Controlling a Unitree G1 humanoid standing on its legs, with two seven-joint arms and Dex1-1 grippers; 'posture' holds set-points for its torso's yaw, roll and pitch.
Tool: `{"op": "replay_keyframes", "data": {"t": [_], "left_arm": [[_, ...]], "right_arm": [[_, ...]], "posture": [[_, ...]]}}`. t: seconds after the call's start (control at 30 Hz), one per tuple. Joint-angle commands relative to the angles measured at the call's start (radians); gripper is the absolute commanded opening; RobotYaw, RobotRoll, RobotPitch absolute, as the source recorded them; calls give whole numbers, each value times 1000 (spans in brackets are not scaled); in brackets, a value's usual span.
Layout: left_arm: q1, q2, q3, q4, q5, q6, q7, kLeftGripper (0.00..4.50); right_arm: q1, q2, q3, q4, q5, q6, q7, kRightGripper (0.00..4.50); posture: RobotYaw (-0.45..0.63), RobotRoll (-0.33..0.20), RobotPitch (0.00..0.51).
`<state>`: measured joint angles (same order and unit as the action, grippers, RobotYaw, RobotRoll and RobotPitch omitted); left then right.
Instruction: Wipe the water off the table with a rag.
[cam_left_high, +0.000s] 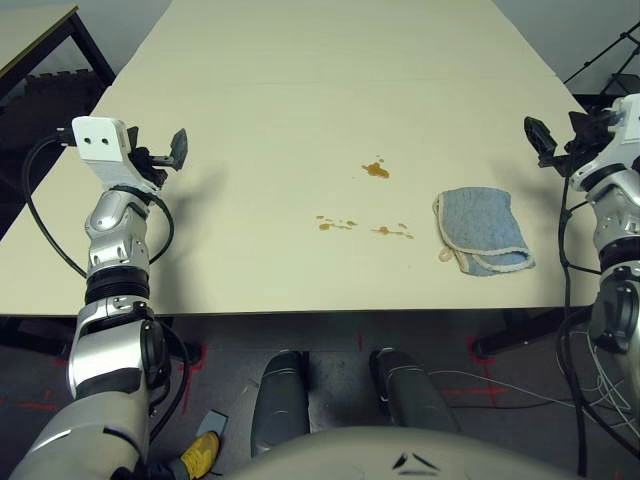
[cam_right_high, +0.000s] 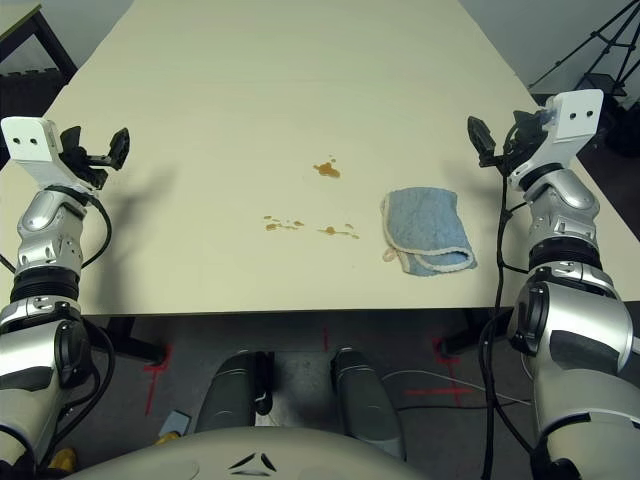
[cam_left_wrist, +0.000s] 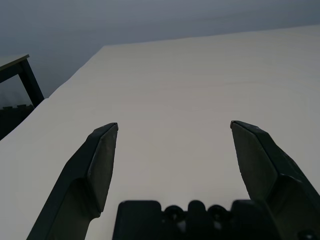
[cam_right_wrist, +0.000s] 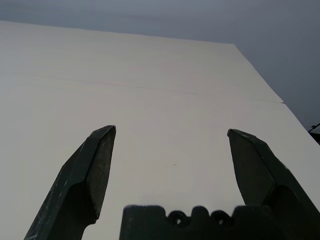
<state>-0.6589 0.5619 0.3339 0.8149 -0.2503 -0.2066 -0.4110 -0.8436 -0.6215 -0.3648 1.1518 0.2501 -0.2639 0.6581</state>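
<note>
Both black fingers (cam_right_wrist: 172, 132) gape wide and empty; lower the right pair over the folded light-blue terry rag (cam_right_high: 428, 228), pinching deeply.

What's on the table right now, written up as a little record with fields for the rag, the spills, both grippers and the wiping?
table: pale beige top, spills and rag near its front edge
rag: light blue with cream edging, folded, lying flat to the right of the spills
spills: amber-brown blotches, with two streaky groups of drops nearer the robot
left gripper: open, empty, over the left side
right gripper: open, empty, beyond the rag
wiping: not done, spills remain
</note>
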Motion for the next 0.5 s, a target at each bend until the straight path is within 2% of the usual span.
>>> {"op": "replay_keyframes", "data": {"t": [0.03,0.5], "left_arm": [[1,11,1,28,13,-11,5,4500],[-47,2,-27,57,20,-5,-52,4500]], "right_arm": [[-11,-3,-2,24,-2,-8,-4,4451],[31,-18,-14,0,11,-13,3,4451]], "posture": [[-92,0,106],[-146,0,125]]}}
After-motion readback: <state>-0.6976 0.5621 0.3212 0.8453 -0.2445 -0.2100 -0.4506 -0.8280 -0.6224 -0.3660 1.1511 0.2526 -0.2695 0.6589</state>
